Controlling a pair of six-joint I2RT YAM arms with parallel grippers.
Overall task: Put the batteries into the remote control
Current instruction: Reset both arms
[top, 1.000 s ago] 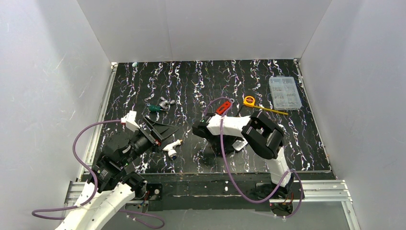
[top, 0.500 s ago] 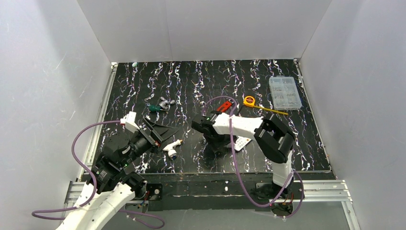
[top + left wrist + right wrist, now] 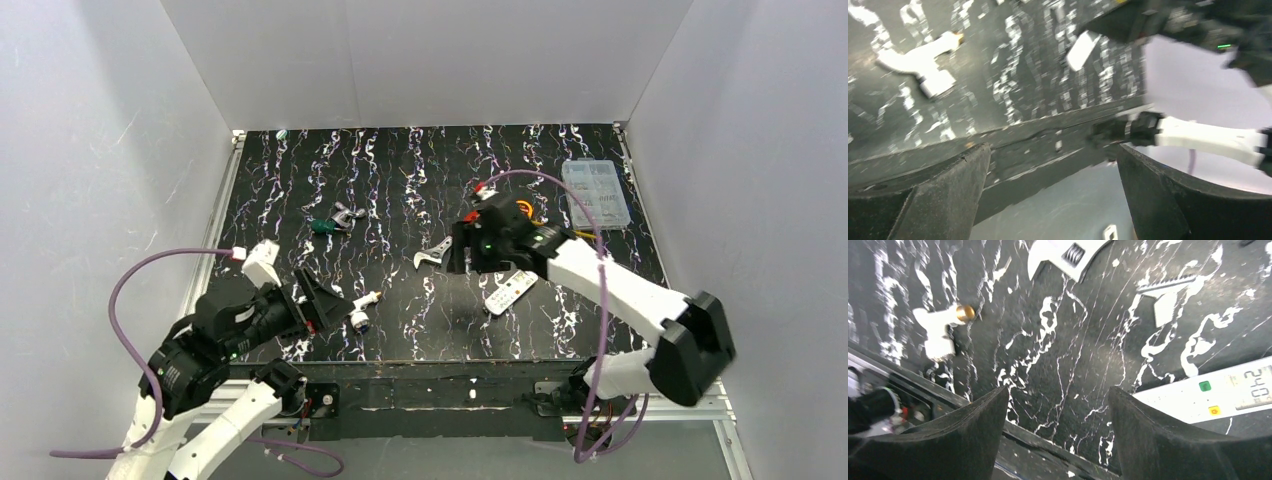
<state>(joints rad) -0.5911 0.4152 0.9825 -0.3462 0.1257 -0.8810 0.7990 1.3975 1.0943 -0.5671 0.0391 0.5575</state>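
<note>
Black marbled desk (image 3: 390, 190) holds the remote control (image 3: 1218, 390) display-up near the right tool (image 3: 1058, 390), both it and the left tool (image 3: 1053, 150) spread apart, empty; batteries unseen, loading seemingly done

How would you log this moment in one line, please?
left pincer: open, empty | right pincer: open, empty, above table | remote: on table, display side up

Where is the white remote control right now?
In the top view, the remote control lies on the black table, a little right of the middle, toward the near edge, with the wrench to its left.
</note>
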